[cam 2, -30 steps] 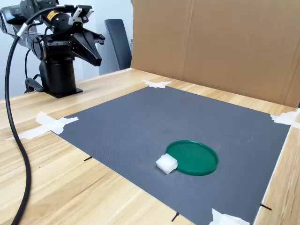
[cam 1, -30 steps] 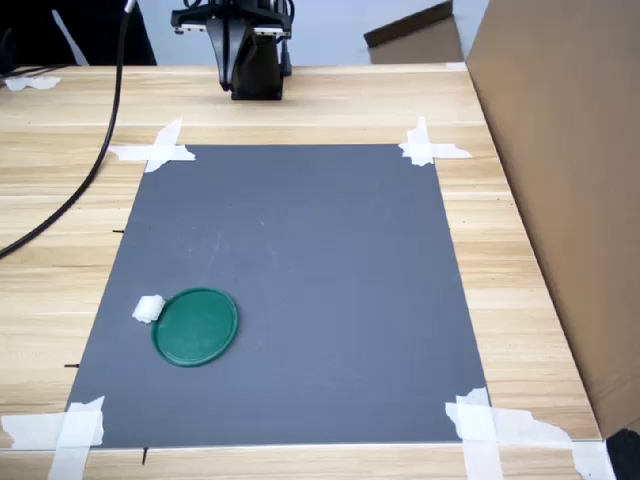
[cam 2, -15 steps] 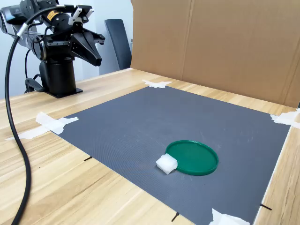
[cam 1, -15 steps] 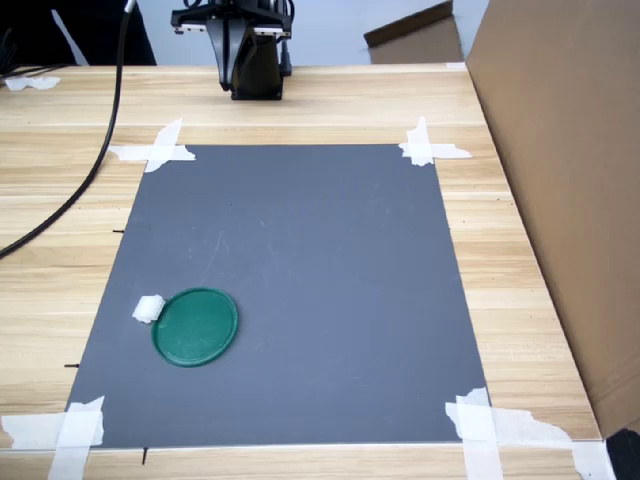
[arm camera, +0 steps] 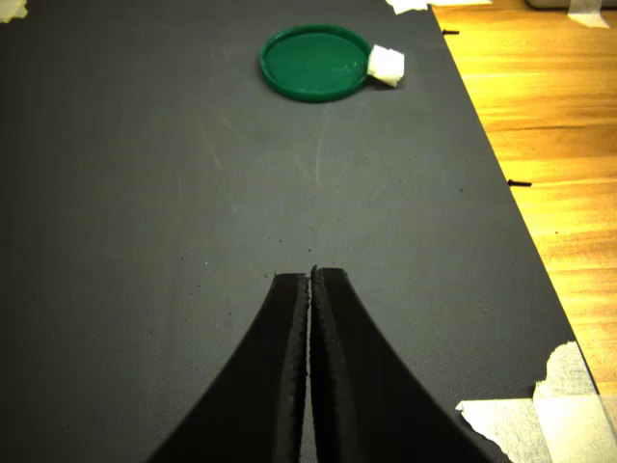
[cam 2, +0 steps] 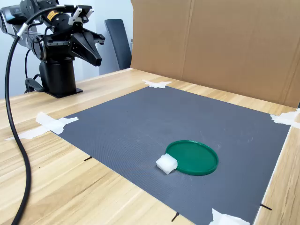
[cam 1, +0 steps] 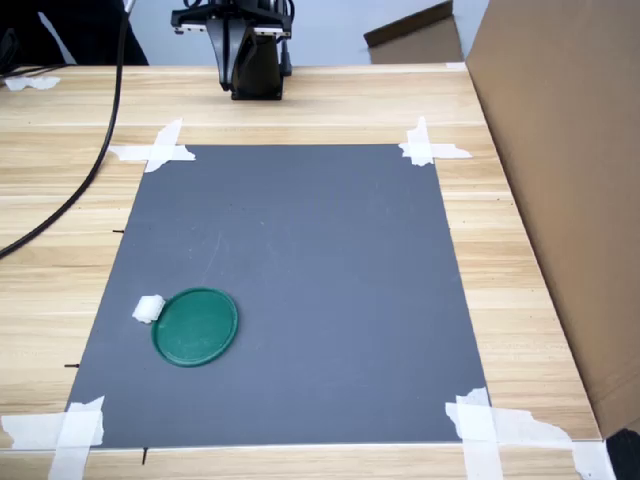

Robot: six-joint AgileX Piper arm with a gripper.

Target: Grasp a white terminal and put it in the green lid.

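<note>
Beside the green lid (cam 1: 195, 326), touching its rim, the white terminal (cam 1: 148, 309) lies on the grey mat (cam 1: 300, 260).

Both sit near the mat's corner at the first exterior view's lower left; in the second exterior view the white terminal (cam 2: 166, 163) is on the lid's (cam 2: 192, 157) left side, towards the near edge of the mat (cam 2: 154, 122). The lid holds nothing. White tape strips (cam 1: 155, 148) fix the mat's corners to the wooden table (cam 1: 60, 200). The arm's gripper (cam 2: 96, 60) hangs well apart from both things, above the table's far end beside the black base (cam 2: 57, 77), and a black cable (cam 2: 11, 126) trails over the wood. The wrist view shows the jaws of the gripper (arm camera: 310, 289) clenched together with nothing between them, the lid (arm camera: 316, 63) and terminal (arm camera: 387, 64) far ahead on the mat. Brown cardboard (cam 2: 220, 42) walls one side of the table.
</note>
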